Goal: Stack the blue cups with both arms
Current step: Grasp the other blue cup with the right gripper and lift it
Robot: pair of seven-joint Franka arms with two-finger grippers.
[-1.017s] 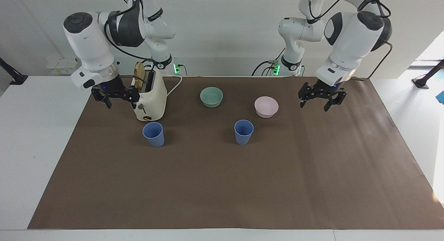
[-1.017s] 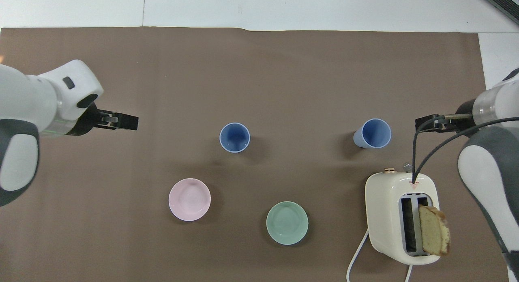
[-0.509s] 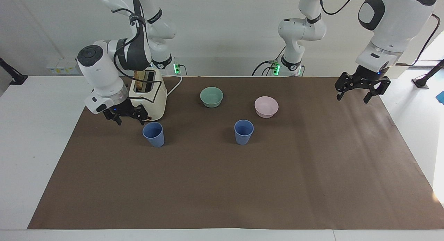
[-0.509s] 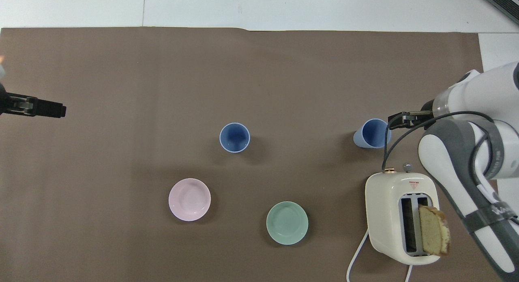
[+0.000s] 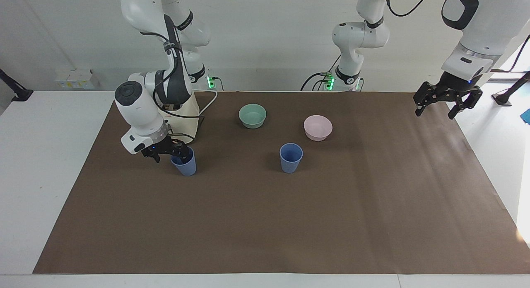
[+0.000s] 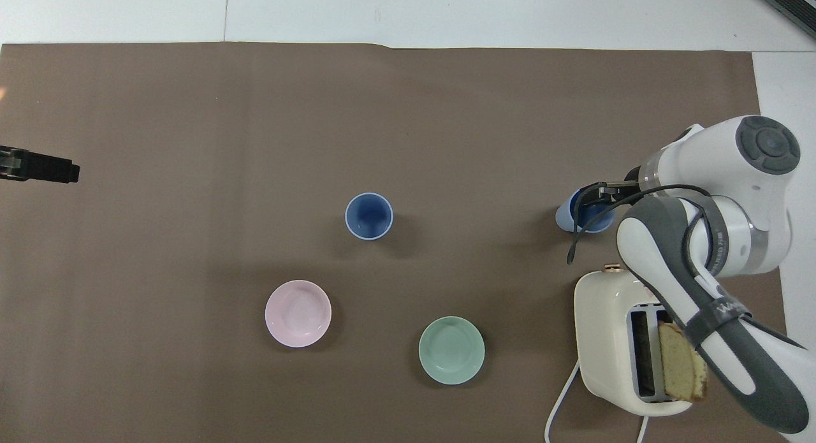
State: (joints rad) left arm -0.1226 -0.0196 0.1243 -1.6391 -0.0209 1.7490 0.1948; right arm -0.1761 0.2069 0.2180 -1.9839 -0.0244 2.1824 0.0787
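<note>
I am reaching my right gripper [image 5: 169,152] – jaws wide – around the cup [image 5: 185,164] at frame left (left gripper [image 5: 448,101] waiting, open); next, closing.

two cups [image 5: 291,157] [image 5: 185,165] stand farther from the robots than two bowls [image 5: 252,115] [image 5: 318,127].

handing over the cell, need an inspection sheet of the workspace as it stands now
surface: brown mat over a white table.
job's things: two blue cups, upright, apart, not stacked; one mid-mat, the other in front of the toaster.
clutter: cream toaster with a bread slice in a slot; teal bowl; pink bowl.
grippers: right end effector open at the rim of the toaster-side cup, not closed on it; left end effector open, waiting above the mat's edge.
cables: white toaster cord; black cable along the right arm.
surroundings: bases of the robot's own two white arms at the wall.
</note>
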